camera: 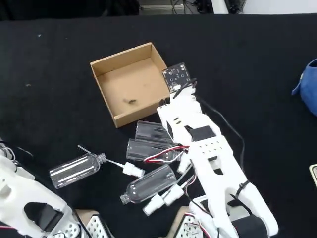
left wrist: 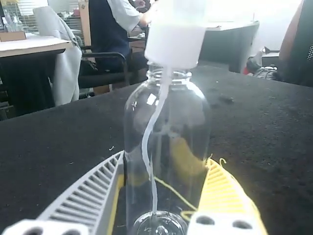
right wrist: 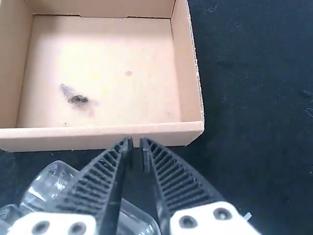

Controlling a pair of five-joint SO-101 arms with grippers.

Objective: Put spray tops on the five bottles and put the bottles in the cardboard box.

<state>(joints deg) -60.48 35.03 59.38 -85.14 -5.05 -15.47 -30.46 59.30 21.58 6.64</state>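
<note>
- Bottle 1 (left wrist: pixel 166 112), clear, is pinched in my left claw (left wrist: pixel 165 159). The grey finger (left wrist: pixel 93 191) is on one side and the yellow finger (left wrist: pixel 225 196) on the other, both against its wall.
- White spray top (left wrist: pixel 173 34) sits on bottle 1's neck, and its tube hangs down inside to the base. Screwed home or only resting, I cannot tell.
- Left claw points level across the black table (left wrist: pixel 264 132). My left arm (camera: pixel 25 198) sits at the near left corner in the high view.
- Right claw (right wrist: pixel 136 144): black fingers pressed almost together, a sliver between the tips, nothing in it.
- Its tips hang just outside the near wall of the cardboard box (right wrist: pixel 188 73), above bottle 2 (camera: pixel 148 130) and bottle 3 (camera: pixel 143 148). Those two lie side by side just short of that wall, partly under my right arm (camera: pixel 213 158).
- Box stands open, with a dark smudge (right wrist: pixel 76 99) on its floor.
- Bottle 4 (camera: pixel 148 184) lies on its side nearer the arm bases, mouth bare, with two loose spray tops (camera: pixel 152 204) just beside it.
- Bottle 5 (camera: pixel 77 170) lies farther left, well apart from the box, mouth bare. The third loose spray top (camera: pixel 132 169) is near its mouth, its thin tube running past the neck.
- Blue object (camera: pixel 308 89) at the table's right edge.
</note>
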